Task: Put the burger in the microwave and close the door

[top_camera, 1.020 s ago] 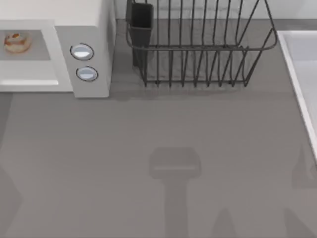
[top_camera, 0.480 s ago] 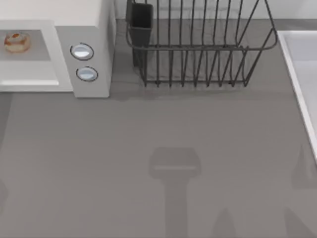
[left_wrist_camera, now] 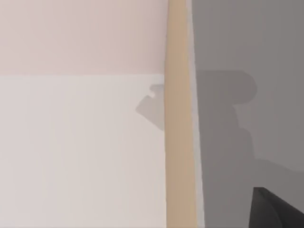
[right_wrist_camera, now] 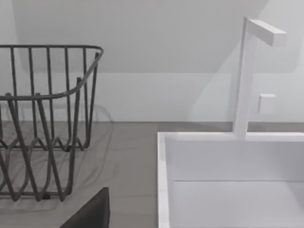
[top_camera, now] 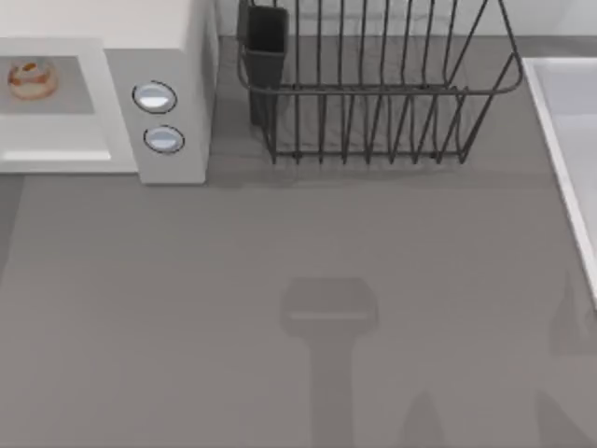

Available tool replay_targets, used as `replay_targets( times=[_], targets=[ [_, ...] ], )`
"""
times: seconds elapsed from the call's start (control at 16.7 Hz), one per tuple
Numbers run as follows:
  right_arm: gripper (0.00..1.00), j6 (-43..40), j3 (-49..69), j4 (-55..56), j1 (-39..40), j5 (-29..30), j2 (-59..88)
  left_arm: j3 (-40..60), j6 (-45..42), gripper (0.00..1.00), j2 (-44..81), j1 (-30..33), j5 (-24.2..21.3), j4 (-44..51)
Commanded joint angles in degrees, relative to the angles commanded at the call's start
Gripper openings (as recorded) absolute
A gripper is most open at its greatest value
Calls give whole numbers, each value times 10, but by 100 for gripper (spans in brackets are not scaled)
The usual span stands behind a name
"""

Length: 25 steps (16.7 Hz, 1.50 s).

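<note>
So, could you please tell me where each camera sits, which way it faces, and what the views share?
Top view: above the table, looking down at the microwave with the burger in its cavity, the dish rack and the sink.
Left wrist view: on my left arm, close to a pale panel and a tan edge strip; a dark corner may be my arm.
Right wrist view: on my right arm, facing the dish rack, sink and faucet.
Shared: the rack and sink appear in the top and right wrist views.

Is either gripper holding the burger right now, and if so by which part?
No. The burger sits free inside the microwave, nothing touching it.
</note>
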<state>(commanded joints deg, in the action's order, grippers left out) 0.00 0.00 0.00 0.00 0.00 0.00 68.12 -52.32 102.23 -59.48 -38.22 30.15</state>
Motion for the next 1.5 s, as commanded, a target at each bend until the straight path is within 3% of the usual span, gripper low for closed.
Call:
replay_targets(
  times=[0.3,0.66,1.26,1.5],
  targets=[
    [100,0,0,0,0,0,0,-61,-2,0,30,-2,-1,-89],
    [100,0,0,0,0,0,0,-66,-1,0,29,1,-1,-95],
    [100,0,0,0,0,0,0,-251,99,0,-127,92,44,-182],
    [100,0,0,0,0,0,0,-278,114,0,-150,106,51,-196]
  ],
)
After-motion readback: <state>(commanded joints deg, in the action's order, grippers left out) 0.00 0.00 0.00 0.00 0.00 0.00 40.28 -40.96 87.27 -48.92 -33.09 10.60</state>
